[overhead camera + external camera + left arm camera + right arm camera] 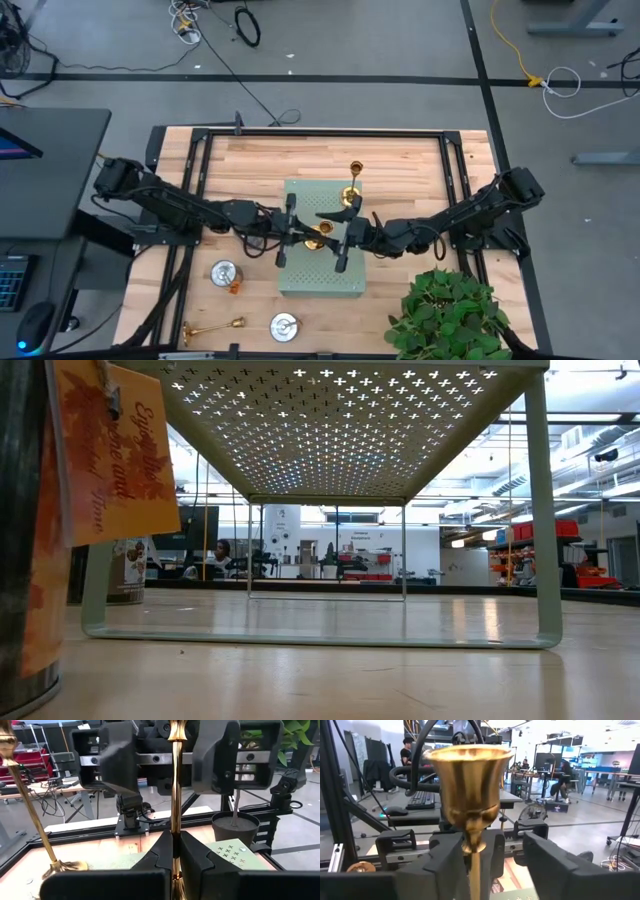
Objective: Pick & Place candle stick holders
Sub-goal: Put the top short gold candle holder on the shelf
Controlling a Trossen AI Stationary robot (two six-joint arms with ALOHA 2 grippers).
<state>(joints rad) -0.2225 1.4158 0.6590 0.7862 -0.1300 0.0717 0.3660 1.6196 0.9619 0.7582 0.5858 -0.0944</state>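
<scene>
A tall gold candle stick holder (318,236) stands upright over the pale green perforated board (322,275). My left gripper (175,851) is shut on it. My right gripper (174,756) faces it from the table's right, open, its fingers on either side of the stem higher up and clear of it; the holder's cup (467,775) rises just before it. A second gold holder (352,184) stands on the board's far edge. A third gold one (212,327) lies on the table at the near left, with two silver-topped tins close by. My left gripper pinches the gold holder's slender stem (175,827) between its two fingers. The fingers come in level from the table's left and lie across the stem. The holder stays upright; my own fingers hide whether its base rests on the board.
A potted green plant (450,315) stands at the table's near right corner. In the low view a tin with an orange tag (110,450) stands close at the left, in front of the board's legs (545,560). Black frame rails (320,132) edge the wooden table.
</scene>
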